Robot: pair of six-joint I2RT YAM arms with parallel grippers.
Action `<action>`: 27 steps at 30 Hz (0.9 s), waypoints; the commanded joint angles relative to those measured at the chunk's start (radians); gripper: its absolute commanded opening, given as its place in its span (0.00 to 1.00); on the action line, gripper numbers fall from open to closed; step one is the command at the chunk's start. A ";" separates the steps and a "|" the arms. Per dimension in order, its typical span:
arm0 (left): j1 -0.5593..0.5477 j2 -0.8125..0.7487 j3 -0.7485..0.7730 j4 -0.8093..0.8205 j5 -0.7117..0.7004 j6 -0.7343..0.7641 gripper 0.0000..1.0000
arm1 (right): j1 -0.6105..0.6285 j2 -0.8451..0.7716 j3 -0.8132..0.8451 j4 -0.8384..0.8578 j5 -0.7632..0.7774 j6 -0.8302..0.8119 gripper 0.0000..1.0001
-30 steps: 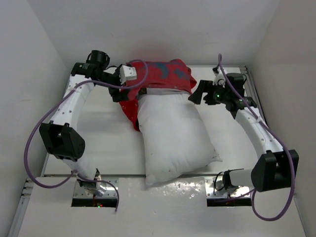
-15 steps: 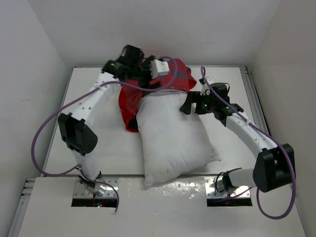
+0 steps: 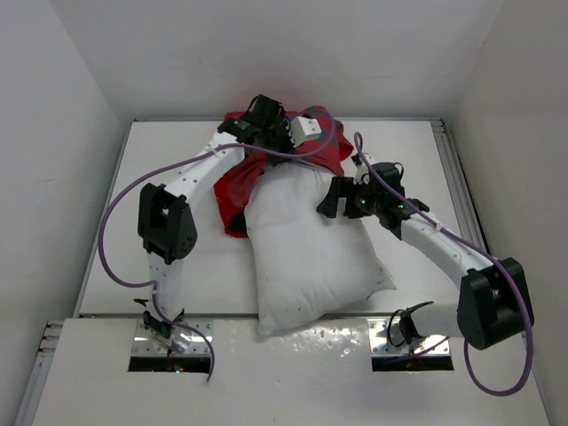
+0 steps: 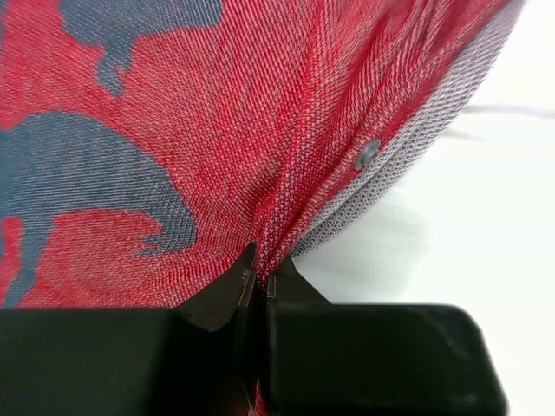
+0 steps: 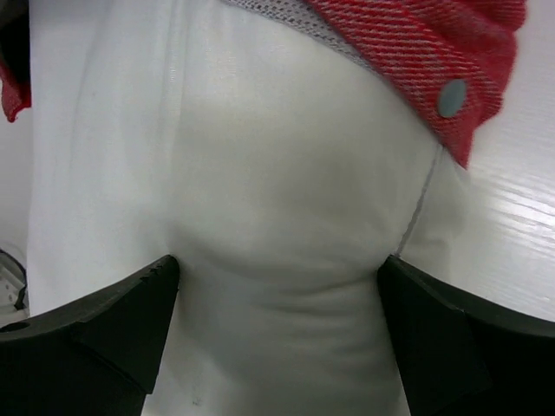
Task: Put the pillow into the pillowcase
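Note:
The white pillow (image 3: pixel 311 248) lies lengthwise in the middle of the table, its far end under the red pillowcase (image 3: pixel 238 185). My left gripper (image 3: pixel 293 149) is over that far end. In the left wrist view the left gripper (image 4: pixel 260 264) is shut on a fold of the pillowcase (image 4: pixel 173 130) near its grey-lined hem with a snap (image 4: pixel 368 154). My right gripper (image 3: pixel 330 200) rests on the pillow's upper right part. In the right wrist view the right gripper (image 5: pixel 277 269) is open, fingers pressed into the pillow (image 5: pixel 277 173) just below the pillowcase edge (image 5: pixel 416 43).
White walls close in the table (image 3: pixel 151 177) on the left, right and far sides. Purple cables (image 3: pixel 115 222) loop off both arms. Two metal mounting plates (image 3: pixel 169 346) sit at the near edge. The pillow's near end overhangs the step at the front.
My left arm swung right from the pillowcase's left side to its near, open hem and shut on the fabric. My right gripper moved left onto the pillow, still open.

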 commanded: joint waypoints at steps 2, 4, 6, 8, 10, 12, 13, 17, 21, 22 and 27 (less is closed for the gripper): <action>-0.041 -0.054 0.114 -0.125 0.046 -0.069 0.00 | 0.081 0.081 -0.021 0.114 -0.072 0.085 0.73; -0.067 -0.116 0.095 -0.137 0.063 -0.068 0.00 | 0.116 0.108 -0.021 0.231 -0.153 0.139 0.38; -0.085 -0.150 0.082 -0.146 0.067 -0.069 0.00 | 0.133 0.133 -0.014 0.260 -0.187 0.208 0.00; -0.107 -0.156 0.134 -0.194 0.076 -0.066 0.00 | 0.127 0.118 0.012 0.436 -0.204 0.258 0.00; -0.111 -0.164 0.200 -0.257 0.109 -0.060 0.00 | 0.121 0.089 0.045 0.619 -0.161 0.314 0.00; -0.110 -0.174 0.267 -0.327 0.153 0.007 0.00 | 0.110 0.024 0.056 0.817 -0.007 0.331 0.00; -0.110 -0.176 0.287 -0.353 0.161 0.007 0.00 | 0.104 0.003 0.055 0.882 0.055 0.334 0.00; -0.104 -0.211 0.288 -0.461 0.142 0.144 0.00 | 0.037 -0.066 0.078 1.058 0.251 0.352 0.00; -0.095 -0.245 0.197 -0.496 0.203 0.181 0.00 | 0.038 -0.033 0.076 1.148 0.348 0.433 0.00; -0.098 -0.246 0.193 -0.502 0.222 0.179 0.00 | 0.060 -0.016 0.076 1.152 0.347 0.433 0.00; -0.105 -0.225 0.214 -0.522 0.380 0.176 0.00 | 0.207 0.104 0.020 0.977 0.618 0.526 0.00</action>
